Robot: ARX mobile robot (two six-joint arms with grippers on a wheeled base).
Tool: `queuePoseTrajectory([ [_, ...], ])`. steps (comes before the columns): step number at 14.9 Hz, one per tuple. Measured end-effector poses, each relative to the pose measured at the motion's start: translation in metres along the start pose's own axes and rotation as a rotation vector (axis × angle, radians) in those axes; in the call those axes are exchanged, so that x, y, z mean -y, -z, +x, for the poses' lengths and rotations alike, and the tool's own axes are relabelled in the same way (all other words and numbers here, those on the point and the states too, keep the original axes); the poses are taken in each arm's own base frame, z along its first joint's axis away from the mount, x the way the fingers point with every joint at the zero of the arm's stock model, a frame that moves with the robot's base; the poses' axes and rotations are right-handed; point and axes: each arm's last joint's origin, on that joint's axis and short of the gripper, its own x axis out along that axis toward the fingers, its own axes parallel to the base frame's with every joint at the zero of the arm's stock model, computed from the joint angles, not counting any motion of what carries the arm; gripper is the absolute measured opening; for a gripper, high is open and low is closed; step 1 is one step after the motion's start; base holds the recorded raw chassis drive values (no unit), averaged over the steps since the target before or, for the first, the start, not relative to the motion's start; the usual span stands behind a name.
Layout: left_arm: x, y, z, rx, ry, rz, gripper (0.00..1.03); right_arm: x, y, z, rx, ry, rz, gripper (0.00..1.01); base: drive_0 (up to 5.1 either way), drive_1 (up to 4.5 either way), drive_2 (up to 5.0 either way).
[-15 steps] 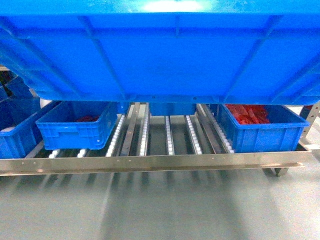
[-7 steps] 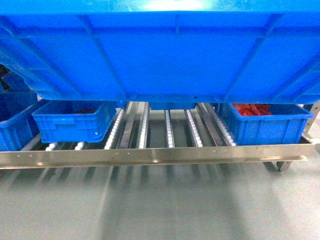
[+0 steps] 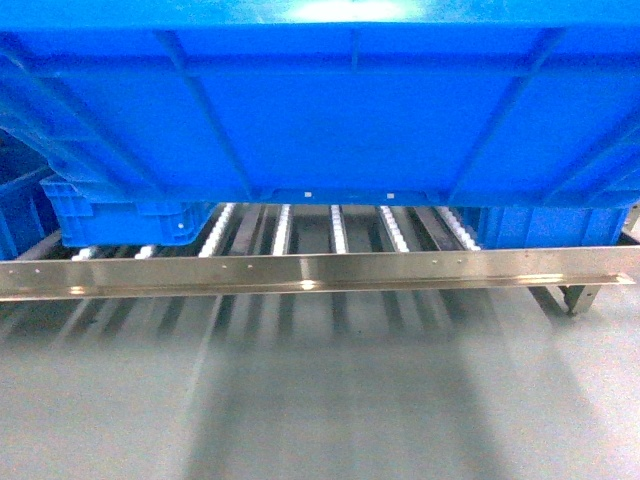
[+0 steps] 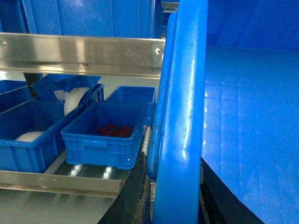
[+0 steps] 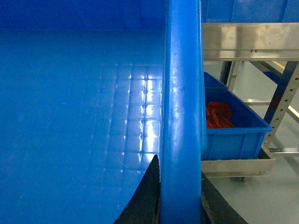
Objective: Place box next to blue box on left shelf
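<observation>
The box is the biggest thing here: its ribbed blue side wall fills the whole upper part of the head view, and it hangs in the air in front of the left shelf, with its bottom edge above the shelf's front metal bar. The small notch at the bottom edge sits near the middle, over the roller rails. The middle lanes of white rollers are bare behind the bar.

On the shelf, a smaller blue crate stands at the left side and another blue crate stands at the right side; both are half hidden behind the carried box. In the left wrist view the left crate holds something dark red, and beside it are more blue crates with white rolls inside. In the right wrist view the right crate holds red-orange parts.

The left gripper is pinching the thick rim of the box, one dark finger on each side of the wall. The right gripper is pinching the opposite rim in the same way, with the smooth inner floor of the box on its left
</observation>
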Motion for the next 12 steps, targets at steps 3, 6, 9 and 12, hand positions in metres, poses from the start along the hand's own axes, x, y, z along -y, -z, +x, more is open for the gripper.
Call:
queuePoseTrajectory([
  [3, 0.0, -0.0001, 0.0, 0.001, 0.0, 0.0, 0.17, 0.0, 0.0, 0.0, 0.0, 0.0, 0.0, 0.09, 0.0, 0.0, 0.0],
  [6, 0.0, 0.0001, 0.0, -0.001, 0.001, 0.0, 0.17, 0.0, 0.0, 0.0, 0.0, 0.0, 0.0, 0.09, 0.0, 0.0, 0.0],
  [9, 0.0, 0.0, 0.0, 0.0, 0.001, 0.0, 0.17, 0.0, 0.0, 0.0, 0.0, 0.0, 0.0, 0.09, 0.0, 0.0, 0.0],
  [12, 0.0, 0.0002, 0.0, -0.002, 0.0, 0.0, 0.17, -0.0001, 0.0003, 0.0, -0.002, -0.001, -0.001, 0.09, 0.0, 0.0, 0.0],
])
